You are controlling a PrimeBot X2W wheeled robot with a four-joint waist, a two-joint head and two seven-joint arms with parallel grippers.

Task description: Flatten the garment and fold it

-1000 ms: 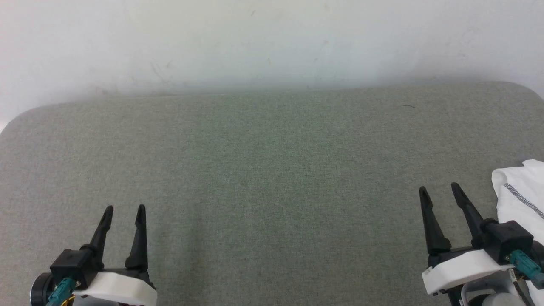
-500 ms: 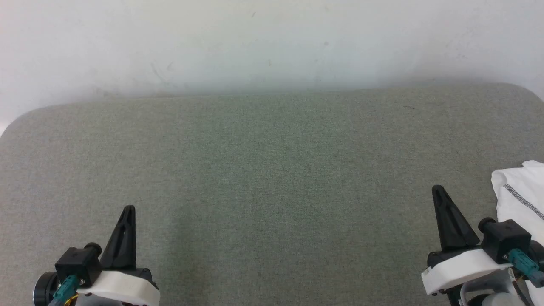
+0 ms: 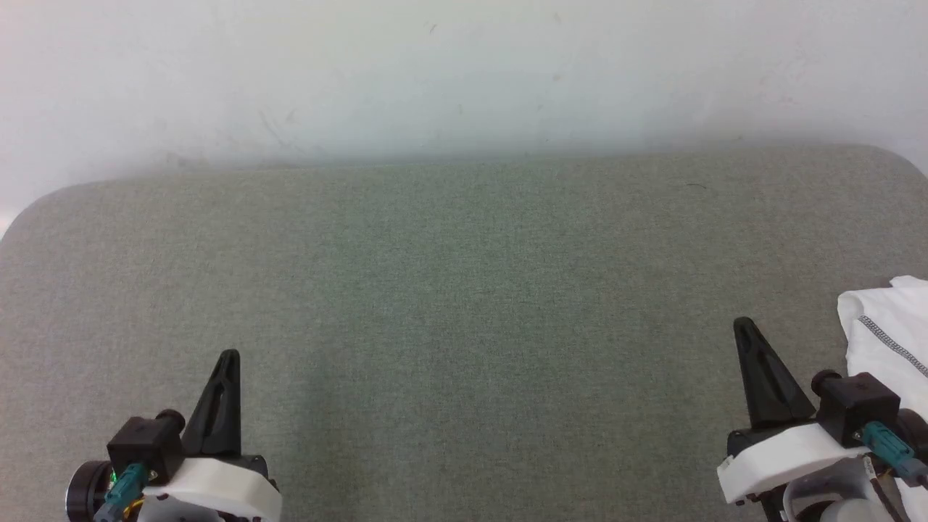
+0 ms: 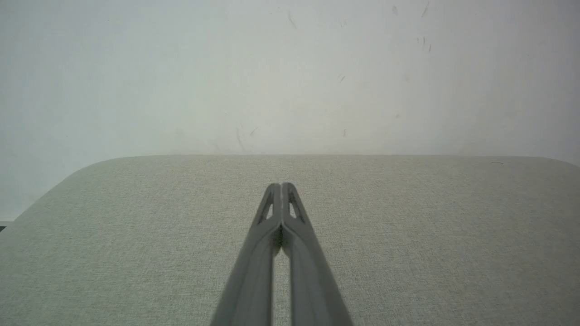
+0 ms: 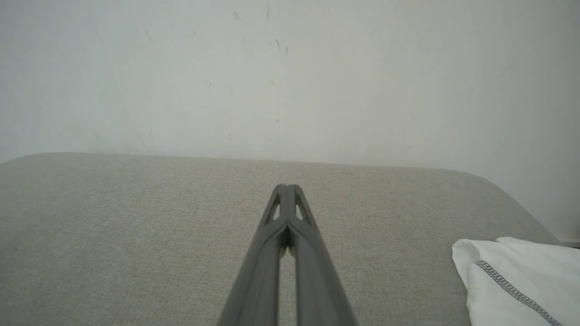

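Garment (image 3: 886,326) untouched so far: the jaws of the left gripper (image 3: 229,357) and the right gripper (image 3: 742,325), spread apart a second ago, are now pressed together on nothing, well above the grey-green surface (image 3: 464,290). Just beside the right gripper, at the surface's right edge, the garment lies partly in view, its patterned seam showing. Closing empty looks like a reset; flattening calls for reopening first.

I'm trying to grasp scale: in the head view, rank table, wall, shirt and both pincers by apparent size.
1. Table
2. Wall
3. Shirt (partly out of frame), left gripper, right gripper: roughly alike; the grippers sit nearer the camera, so unranked.
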